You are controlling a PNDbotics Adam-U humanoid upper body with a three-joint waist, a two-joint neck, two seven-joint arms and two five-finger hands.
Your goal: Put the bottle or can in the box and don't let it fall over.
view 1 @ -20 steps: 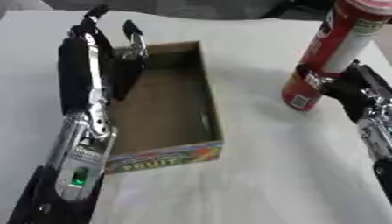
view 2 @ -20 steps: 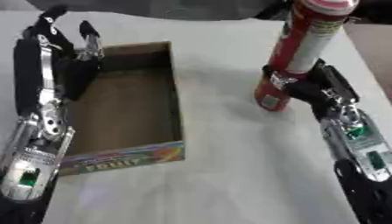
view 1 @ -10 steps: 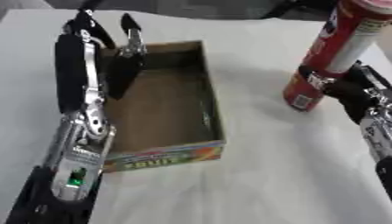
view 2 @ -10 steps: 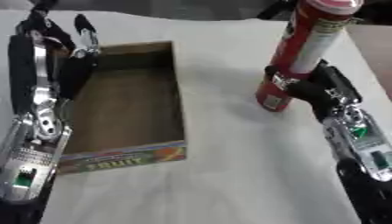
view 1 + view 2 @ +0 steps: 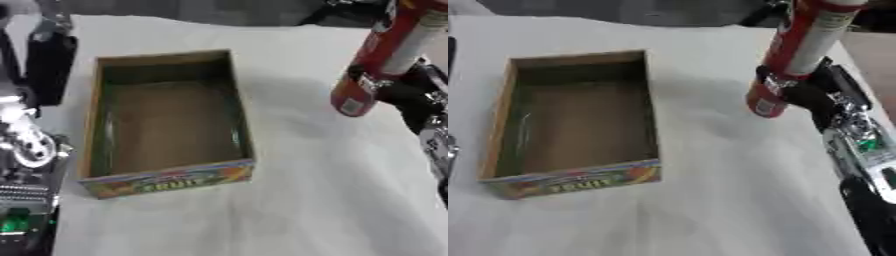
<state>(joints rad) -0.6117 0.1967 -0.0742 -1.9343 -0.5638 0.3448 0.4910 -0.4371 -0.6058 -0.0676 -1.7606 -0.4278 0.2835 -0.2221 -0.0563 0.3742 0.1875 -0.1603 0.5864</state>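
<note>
Our right hand (image 5: 811,95) grips tall red cylindrical can (image 5: 794,55), tilted, right of open brown cardboard box (image 5: 570,122). Left hand's fingers: cannot tell.

The right hand (image 5: 811,95) comes in from the right side with its fingers curled round the tall red can (image 5: 796,55). The left arm (image 5: 31,145) lies along the left edge; its hand is partly in view.

So the right hand (image 5: 404,94) has its fingers wrapped round the lower part of a tall red can (image 5: 385,55), tilted with its base off the white table (image 5: 297,200). The open cardboard box (image 5: 166,176) (colourful front label) sits well left of it, with the left arm (image 5: 31,125) alongside its left wall
</note>
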